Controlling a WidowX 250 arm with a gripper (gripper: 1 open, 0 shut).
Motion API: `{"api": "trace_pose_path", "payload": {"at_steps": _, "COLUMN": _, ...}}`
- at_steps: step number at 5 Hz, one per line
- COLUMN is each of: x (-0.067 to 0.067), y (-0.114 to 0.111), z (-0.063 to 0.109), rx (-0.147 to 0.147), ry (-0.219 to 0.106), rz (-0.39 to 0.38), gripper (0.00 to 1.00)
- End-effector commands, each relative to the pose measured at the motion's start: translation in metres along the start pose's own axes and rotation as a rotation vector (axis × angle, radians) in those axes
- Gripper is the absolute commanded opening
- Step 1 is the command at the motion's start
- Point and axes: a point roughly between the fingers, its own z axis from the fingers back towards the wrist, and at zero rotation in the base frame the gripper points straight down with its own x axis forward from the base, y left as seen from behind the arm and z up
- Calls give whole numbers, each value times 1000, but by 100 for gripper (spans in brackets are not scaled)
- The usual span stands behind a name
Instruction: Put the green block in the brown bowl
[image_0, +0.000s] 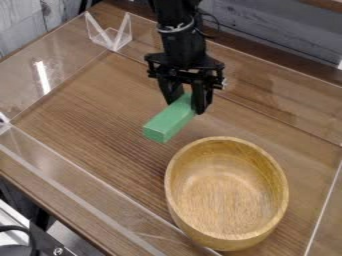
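Observation:
The green block (167, 121), a slim bright green bar, hangs tilted just above the wooden table with its upper end between the black fingers of my gripper (186, 100), which is shut on it. The gripper points nearly straight down from the dark arm. The brown bowl (227, 232), round, light wood with a thick rim, stands empty on the table to the lower right of the block. A small gap separates the block's lower end from the bowl's rim.
A clear plastic wall (60, 60) borders the wooden table (94, 110) on the left and front. A clear angular stand (110, 30) sits at the back left. Grey planks run behind the arm.

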Motion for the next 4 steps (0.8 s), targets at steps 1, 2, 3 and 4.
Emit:
{"api": "trace_pose_path", "payload": {"at_steps": 1, "x": -4, "y": -19, "z": 20, "rx": -6, "ry": -58, "rz": -54, "gripper": 0}}
{"api": "trace_pose_path", "payload": {"at_steps": 2, "x": -17, "y": -38, "z": 22, "rx": -14, "ry": -57, "rz": -101, "gripper": 0}}
{"api": "trace_pose_path", "payload": {"at_steps": 3, "x": -33, "y": -59, "z": 18, "rx": -21, "ry": -54, "rz": -159, "gripper": 0}}
{"api": "trace_pose_path", "payload": {"at_steps": 4, "x": -51, "y": -84, "z": 12, "rx": -23, "ry": -51, "rz": -215, "gripper": 0}}
